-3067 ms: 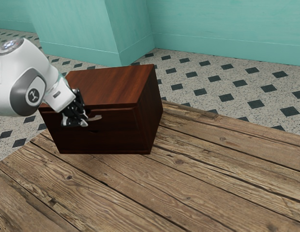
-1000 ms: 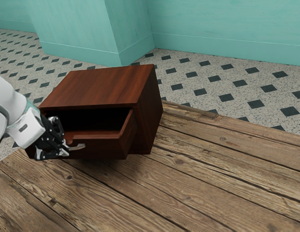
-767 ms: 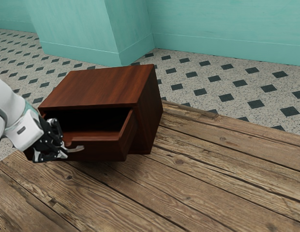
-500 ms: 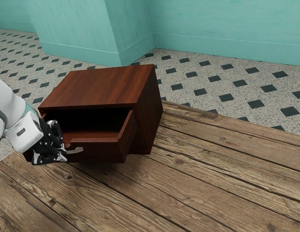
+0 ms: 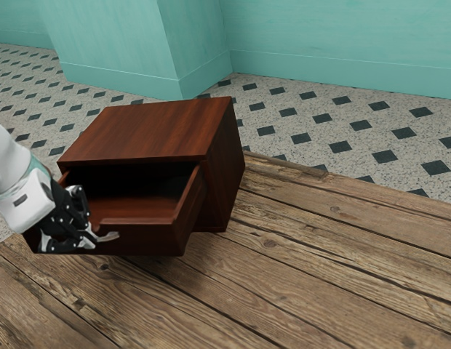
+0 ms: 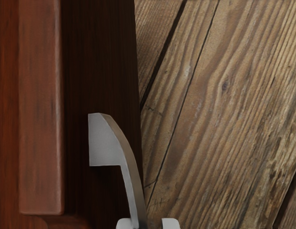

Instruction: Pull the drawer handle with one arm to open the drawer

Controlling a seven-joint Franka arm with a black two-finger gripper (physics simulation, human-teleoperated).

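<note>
Dark wooden drawer [image 5: 142, 243] standing well out of cabinet [image 5: 156, 131], hand [image 5: 84, 234] pinching metal handle [image 5: 106, 236], open planks [image 5: 284, 291] past front edge.

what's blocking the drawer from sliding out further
Nothing visible. The drawer is well out of the cabinet with the hand at its handle, and only bare wooden floor lies ahead of its front.

Dark reddish-brown drawer [image 5: 131, 211] — pulled well out of its cabinet [image 5: 153, 131], curved grey handle [image 5: 106, 235] on its front face
</note>
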